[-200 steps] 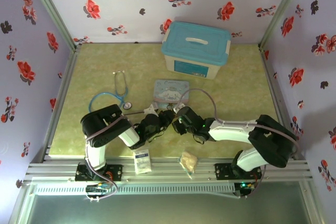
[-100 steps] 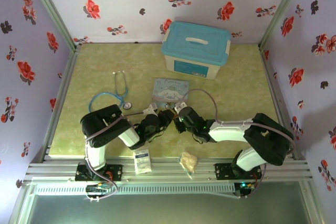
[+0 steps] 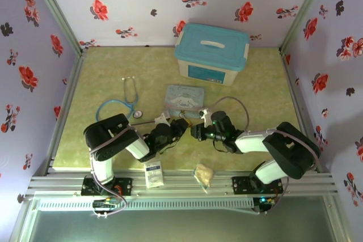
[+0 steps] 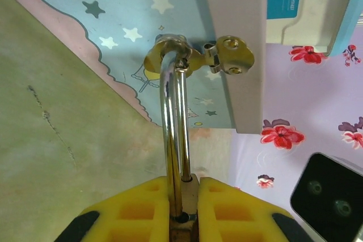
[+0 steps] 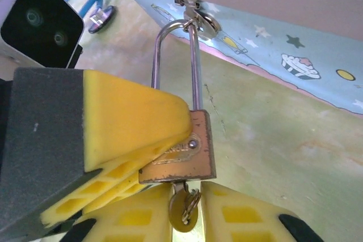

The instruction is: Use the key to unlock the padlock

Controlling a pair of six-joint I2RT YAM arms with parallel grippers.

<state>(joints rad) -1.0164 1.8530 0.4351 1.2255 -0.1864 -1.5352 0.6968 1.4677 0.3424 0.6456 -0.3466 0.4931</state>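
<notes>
Squarely, padlock (image 5: 181, 154) between left jaws, key (image 5: 182, 212) below

Soft, even light falls from above, shadows faint. Glare streaks the padlock (image 4: 171, 140) between and beyond the jaws; the yellow pads (image 4: 227, 213) (nearest the lens) blur.

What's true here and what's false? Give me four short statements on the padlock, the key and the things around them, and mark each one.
1. The left gripper is clamped on the body of the padlock. True.
2. The key lies loose on the table. False: it sticks out of the padlock's underside, in the right gripper.
3. The shackle passes through the hasp of the pale blue tin. True.
4. The stethoscope lies on top of the storage box. False: it lies on the table, left of the tin.
</notes>
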